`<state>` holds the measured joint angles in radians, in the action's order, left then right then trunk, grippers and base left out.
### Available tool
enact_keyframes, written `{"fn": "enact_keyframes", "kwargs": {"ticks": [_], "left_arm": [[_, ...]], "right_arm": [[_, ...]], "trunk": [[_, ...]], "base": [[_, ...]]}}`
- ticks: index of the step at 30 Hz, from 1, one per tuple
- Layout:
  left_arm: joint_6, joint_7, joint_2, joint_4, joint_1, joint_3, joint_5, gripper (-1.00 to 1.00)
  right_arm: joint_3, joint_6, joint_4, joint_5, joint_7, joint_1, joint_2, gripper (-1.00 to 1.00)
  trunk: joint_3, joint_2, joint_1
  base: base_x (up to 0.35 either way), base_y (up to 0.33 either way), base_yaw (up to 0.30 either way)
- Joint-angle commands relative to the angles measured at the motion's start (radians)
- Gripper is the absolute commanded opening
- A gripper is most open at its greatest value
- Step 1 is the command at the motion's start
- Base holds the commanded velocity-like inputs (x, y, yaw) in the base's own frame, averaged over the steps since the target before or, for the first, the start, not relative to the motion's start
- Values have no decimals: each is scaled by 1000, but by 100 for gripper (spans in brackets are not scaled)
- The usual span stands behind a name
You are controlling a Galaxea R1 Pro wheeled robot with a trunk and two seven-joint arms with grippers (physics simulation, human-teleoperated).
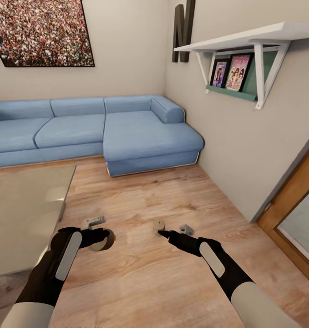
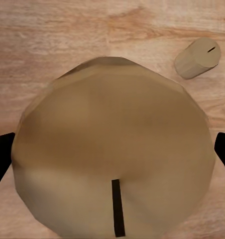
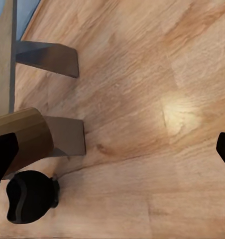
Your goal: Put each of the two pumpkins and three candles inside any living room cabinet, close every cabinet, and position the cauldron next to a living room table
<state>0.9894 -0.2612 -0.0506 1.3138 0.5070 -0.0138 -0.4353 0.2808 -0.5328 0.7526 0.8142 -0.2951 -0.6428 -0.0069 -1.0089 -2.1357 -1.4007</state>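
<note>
My left gripper [image 1: 98,237] is shut on a tan candle [image 1: 103,242], held above the wood floor. In the left wrist view the candle's flat top and dark wick [image 2: 112,149] span the gap between both fingertips [image 2: 2,162]. A second candle [image 1: 159,225] stands upright on the floor, small and off to one side in the left wrist view [image 2: 198,57]. My right gripper [image 1: 164,234] is open, well above the floor, touching no candle. The pumpkins, cabinet and cauldron are out of view.
A glass coffee table [image 1: 31,182] stands at the left, close to my left arm. Two small grey brackets [image 1: 93,222] [image 1: 187,229] are parts of my grippers. A blue corner sofa [image 1: 127,132] lines the far wall. A wooden door frame [image 1: 291,209] is at the right.
</note>
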Motion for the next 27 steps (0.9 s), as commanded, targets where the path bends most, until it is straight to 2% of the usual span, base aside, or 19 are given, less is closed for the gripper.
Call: {"fn": "enact_keyframes", "kwargs": {"ticks": [1,12,24,27], "left_arm": [[3,-9,0,1,1,0,-12,-100],[2,-10,0,-1,1,0,-8,-100],[2,-10,-1,-1,1,0,-8,-100],[3,-10,-1,-2,1,0,-9,-100]], "right_arm": [[1,-3,1,2,-1,0,-1,100],[1,-3,1,2,-1,-1,-1,100],[1,-2,1,2,2,-1,-1,100],[1,-2,3,2,39,-1,-1,100]], "trunk": [[-1,0,0],[-1,0,0],[-1,0,0],[-1,0,0]], "base": [[106,-134,288],[175,-254,273],[201,-245,23],[50,-60,62]]}}
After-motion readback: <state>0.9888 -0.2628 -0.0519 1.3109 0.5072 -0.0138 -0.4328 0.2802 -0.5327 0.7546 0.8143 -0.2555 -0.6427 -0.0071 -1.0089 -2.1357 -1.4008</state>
